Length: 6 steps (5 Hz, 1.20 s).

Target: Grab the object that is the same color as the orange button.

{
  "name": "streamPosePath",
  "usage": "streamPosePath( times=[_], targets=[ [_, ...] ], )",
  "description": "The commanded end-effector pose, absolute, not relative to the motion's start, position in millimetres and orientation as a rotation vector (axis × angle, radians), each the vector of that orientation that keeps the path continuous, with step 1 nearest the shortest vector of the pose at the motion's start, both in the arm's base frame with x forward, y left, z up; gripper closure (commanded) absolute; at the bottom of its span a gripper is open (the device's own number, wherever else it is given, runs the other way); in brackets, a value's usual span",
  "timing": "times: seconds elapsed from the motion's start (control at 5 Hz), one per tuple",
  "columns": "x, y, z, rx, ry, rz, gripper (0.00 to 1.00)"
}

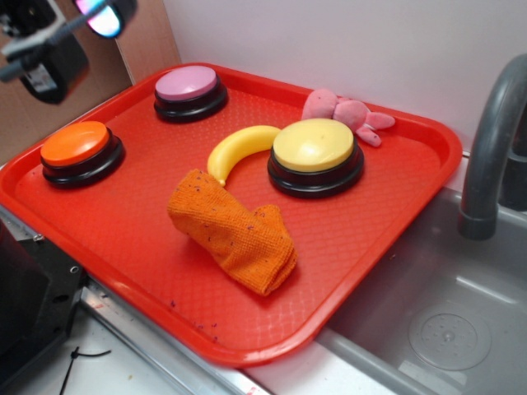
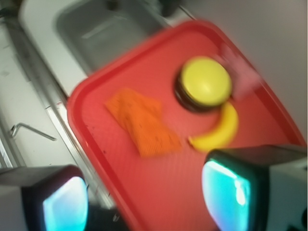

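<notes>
The orange cloth (image 1: 234, 230) lies mid-tray, just in front of the banana (image 1: 239, 149), its long axis running diagonally. The gripper (image 2: 144, 202) hangs well apart above the tray's far-left corner, fingers (image 2: 231, 190) spread wide and empty.

Your exterior view is bright and evenly lit, with soft glare on the glossy red tray (image 1: 395, 239) and on the yellow button (image 1: 314, 145); shadows under the buttons are short and faint. The gripper (image 1: 70, 33) at its top-left corner is out of focus. Your wrist view is smeared by motion blur throughout, and the fingers (image 2: 226, 195) glow with cyan highlights.
</notes>
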State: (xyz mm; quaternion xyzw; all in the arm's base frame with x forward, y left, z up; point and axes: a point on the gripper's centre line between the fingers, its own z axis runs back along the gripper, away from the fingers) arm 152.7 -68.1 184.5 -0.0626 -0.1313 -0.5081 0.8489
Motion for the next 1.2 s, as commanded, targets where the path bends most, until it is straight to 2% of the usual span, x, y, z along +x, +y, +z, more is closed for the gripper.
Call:
streamPosePath(
  times=[0.0, 0.2, 0.4, 0.8, 1.0],
  targets=[
    [168.0, -96.1, 153.1, -0.161, -0.327, -1.524, 0.00],
    [180.4, -106.5, 131.6, -0.134, -0.295, -1.579, 0.00],
    [185.5, -112.1, 114.8, -0.157, -0.349, -1.652, 0.00],
    [194.9, -111.4, 60.3, -0.170, -0.238, -1.611, 0.00],
    [188.1, -107.9, 37.1, -0.198, -0.199, -1.641, 0.00]
  ],
)
